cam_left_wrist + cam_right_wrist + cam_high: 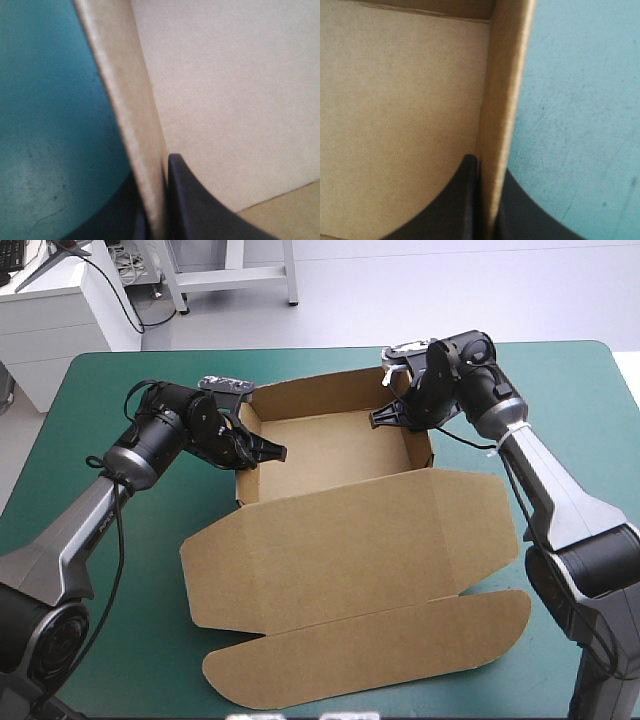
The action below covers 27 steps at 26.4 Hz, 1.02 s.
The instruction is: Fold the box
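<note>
While both arms reached in from opposite sides, the brown cardboard box point(330, 450) was held up just over the table with the teal-green cover point(560, 370), its tray part toward the far edge. It was an open tray with four raised walls, and its broad lid point(350, 540) sloped down from the tray, stretching toward the near edge. A long tuck flap with rounded ends point(370, 650) lay beyond the lid, closest to the near edge, and a short angled wing spread from each side of the lid.

At the tray's left wall point(243, 485), the left gripper with its two broad black fin-shaped fingers point(265, 452) was clenched on the board. Its wrist view showed the wall's top edge point(120, 90) running ahead from between the fingers of the left gripper point(152, 167), one finger on the teal-green side point(50, 125), the other inside the tray.

On the opposite side, the right gripper of the same black fingers point(385, 418) pinched the tray's right wall point(420, 445) near its middle. From its wrist, the wall point(507, 90) rose between the fingers of the right gripper point(489, 167), with the tray's bare floor point(395, 100) on one side and the cover point(580, 100) on the other.
</note>
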Tool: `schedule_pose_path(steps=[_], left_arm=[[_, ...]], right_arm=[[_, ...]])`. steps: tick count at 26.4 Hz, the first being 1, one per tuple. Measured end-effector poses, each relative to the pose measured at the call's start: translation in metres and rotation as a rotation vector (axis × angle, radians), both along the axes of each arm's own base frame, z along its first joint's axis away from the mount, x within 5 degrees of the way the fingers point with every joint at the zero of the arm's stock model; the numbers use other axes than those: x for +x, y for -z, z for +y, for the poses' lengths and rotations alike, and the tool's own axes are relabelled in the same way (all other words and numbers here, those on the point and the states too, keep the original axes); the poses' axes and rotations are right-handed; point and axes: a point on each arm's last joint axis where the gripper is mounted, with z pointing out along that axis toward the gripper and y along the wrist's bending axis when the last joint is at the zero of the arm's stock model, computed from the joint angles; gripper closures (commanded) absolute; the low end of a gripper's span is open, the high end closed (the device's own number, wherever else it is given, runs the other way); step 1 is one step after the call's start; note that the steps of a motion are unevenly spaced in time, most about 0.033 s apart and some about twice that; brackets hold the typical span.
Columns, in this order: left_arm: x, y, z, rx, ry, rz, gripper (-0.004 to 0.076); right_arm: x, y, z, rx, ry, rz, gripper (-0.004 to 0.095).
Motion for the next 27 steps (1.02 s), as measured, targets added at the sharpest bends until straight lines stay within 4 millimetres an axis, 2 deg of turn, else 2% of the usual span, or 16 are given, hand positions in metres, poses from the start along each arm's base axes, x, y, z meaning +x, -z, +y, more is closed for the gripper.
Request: schedule_pose_path(steps=[10, 14, 17, 18, 20, 21, 22, 23, 24, 27], left_arm=[[0.014, 0.031, -0.004, 0.054, 0.019, 0.084, 0.0728], [0.017, 0.039, -0.003, 0.051, 0.012, 0.115, 0.065], [0.017, 0.04, -0.001, 0.042, 0.015, 0.131, 0.0521], [0.018, 0.04, 0.0, 0.041, 0.018, 0.132, 0.047], [0.019, 0.04, 0.001, 0.027, 0.024, 0.128, 0.0374], [0.019, 0.039, 0.001, 0.022, 0.027, 0.127, 0.0286], [0.019, 0.039, -0.001, 0.005, 0.029, 0.124, 0.0262], [0.019, 0.039, -0.002, -0.004, 0.031, 0.126, 0.0239], [0.019, 0.038, -0.003, -0.026, 0.031, 0.128, 0.024], [0.019, 0.037, -0.005, -0.039, 0.032, 0.129, 0.024]], right_arm=[[0.013, 0.033, 0.006, -0.014, -0.002, 0.08, 0.0926], [0.013, 0.041, 0.007, -0.016, -0.004, 0.106, 0.089], [0.013, 0.044, 0.007, -0.021, -0.025, 0.109, 0.0773], [0.013, 0.044, 0.008, -0.019, -0.032, 0.112, 0.0687], [0.012, 0.044, 0.009, -0.016, -0.049, 0.119, 0.0585], [0.011, 0.045, 0.01, -0.011, -0.054, 0.121, 0.0401], [0.011, 0.045, 0.012, 0.007, -0.062, 0.128, 0.0336], [0.01, 0.044, 0.013, 0.017, -0.065, 0.131, 0.0205], [0.009, 0.044, 0.015, 0.036, -0.071, 0.139, 0.015], [0.008, 0.044, 0.019, 0.076, -0.079, 0.154, 0.0139]])
